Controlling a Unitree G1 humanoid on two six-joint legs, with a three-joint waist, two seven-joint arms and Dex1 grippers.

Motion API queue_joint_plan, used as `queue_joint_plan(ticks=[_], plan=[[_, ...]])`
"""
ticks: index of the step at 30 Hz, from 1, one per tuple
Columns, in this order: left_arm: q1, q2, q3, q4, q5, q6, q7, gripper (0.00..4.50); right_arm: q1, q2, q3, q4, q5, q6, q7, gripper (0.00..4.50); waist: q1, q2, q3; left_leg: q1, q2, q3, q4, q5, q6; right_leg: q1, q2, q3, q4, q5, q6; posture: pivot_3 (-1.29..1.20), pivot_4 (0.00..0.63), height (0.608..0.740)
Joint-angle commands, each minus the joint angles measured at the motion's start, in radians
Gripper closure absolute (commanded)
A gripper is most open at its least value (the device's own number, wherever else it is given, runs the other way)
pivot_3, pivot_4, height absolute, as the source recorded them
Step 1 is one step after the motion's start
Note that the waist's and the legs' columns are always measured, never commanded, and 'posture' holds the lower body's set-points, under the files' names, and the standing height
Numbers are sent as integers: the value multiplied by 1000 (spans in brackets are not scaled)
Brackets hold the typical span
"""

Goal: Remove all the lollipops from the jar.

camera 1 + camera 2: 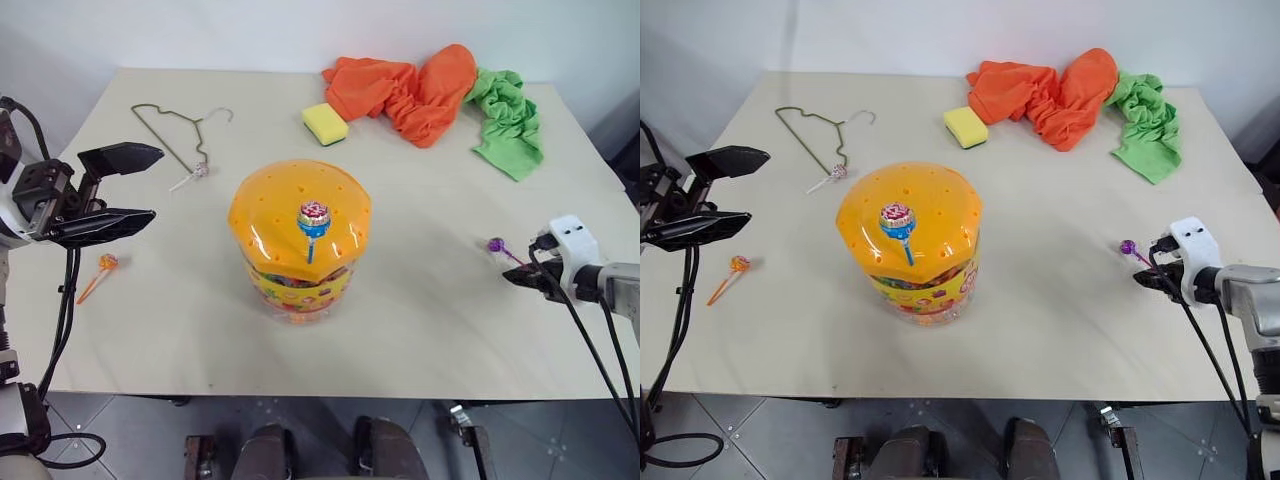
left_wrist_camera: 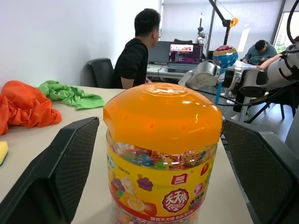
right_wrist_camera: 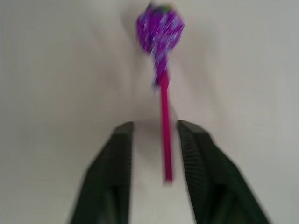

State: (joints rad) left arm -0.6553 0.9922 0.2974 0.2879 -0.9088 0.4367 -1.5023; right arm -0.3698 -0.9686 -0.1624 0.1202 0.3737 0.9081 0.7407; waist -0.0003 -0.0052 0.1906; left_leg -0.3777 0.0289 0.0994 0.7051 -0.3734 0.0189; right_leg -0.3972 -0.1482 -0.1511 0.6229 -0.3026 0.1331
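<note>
The jar (image 1: 298,243) is seen mid-surface (image 1: 420,330), a blue-stick lollipop (image 1: 313,222) standing in its orange lid. The purple lollipop (image 3: 160,32) lies on the surface, its stick between the parted fingers of the right hand (image 3: 154,135), unclamped. The left hand (image 1: 120,190) is spread wide, holding nothing.

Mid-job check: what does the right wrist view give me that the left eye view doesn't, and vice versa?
Right wrist view alone: the purple lollipop has its stick lying free between the parted fingers, untouched.
Left eye view alone: one lollipop standing in the jar lid, two others lying on the table.
Both: the right gripper at the purple lollipop.
</note>
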Motion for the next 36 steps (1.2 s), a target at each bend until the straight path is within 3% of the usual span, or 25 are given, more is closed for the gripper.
queue_joint_plan(ticks=[1,5,7,10,17,24,33,36], plan=[[-20,9,5,-3,-16,-11,-112,0,85,-20,-177,-225,83,17,30,1402,0,1,1,0,0,0,0,0,0,0,0,0,0,0,0,0,150,740],[-38,6,-14,10,-19,-12,-112,0,153,2,-357,-457,226,22,85,99,1,1,1,0,0,0,0,0,0,0,0,0,0,0,0,0,150,740],[-51,5,-28,20,-21,-13,-112,0,132,14,-426,-593,400,94,105,42,2,1,1,0,0,0,0,0,0,0,0,0,0,0,0,0,150,740],[-76,5,-58,42,-22,-18,-112,0,47,4,-404,-732,569,130,82,42,-2,1,1,1,0,-1,0,0,0,0,0,1,0,0,0,0,150,740],[-120,-6,-104,73,-25,-34,-112,0,-207,67,-151,-793,715,128,-15,42,0,0,0,1,-1,-3,0,0,0,1,0,1,0,0,0,0,150,740],[-107,-12,-95,58,-26,-31,-112,0,-369,173,42,-757,730,60,57,42,-4,0,0,1,-1,-2,0,0,0,0,0,0,0,0,0,0,150,740],[-72,-29,-54,19,-18,-18,-112,0,-470,286,253,-637,564,-84,225,42,-6,0,0,1,-1,-1,0,0,0,0,0,0,1,0,0,0,150,740],[-55,-32,-35,0,-16,-12,-106,0,-490,330,303,-593,496,-148,264,627,-8,0,0,1,-1,-1,0,0,0,0,0,-1,2,0,0,0,150,740]])
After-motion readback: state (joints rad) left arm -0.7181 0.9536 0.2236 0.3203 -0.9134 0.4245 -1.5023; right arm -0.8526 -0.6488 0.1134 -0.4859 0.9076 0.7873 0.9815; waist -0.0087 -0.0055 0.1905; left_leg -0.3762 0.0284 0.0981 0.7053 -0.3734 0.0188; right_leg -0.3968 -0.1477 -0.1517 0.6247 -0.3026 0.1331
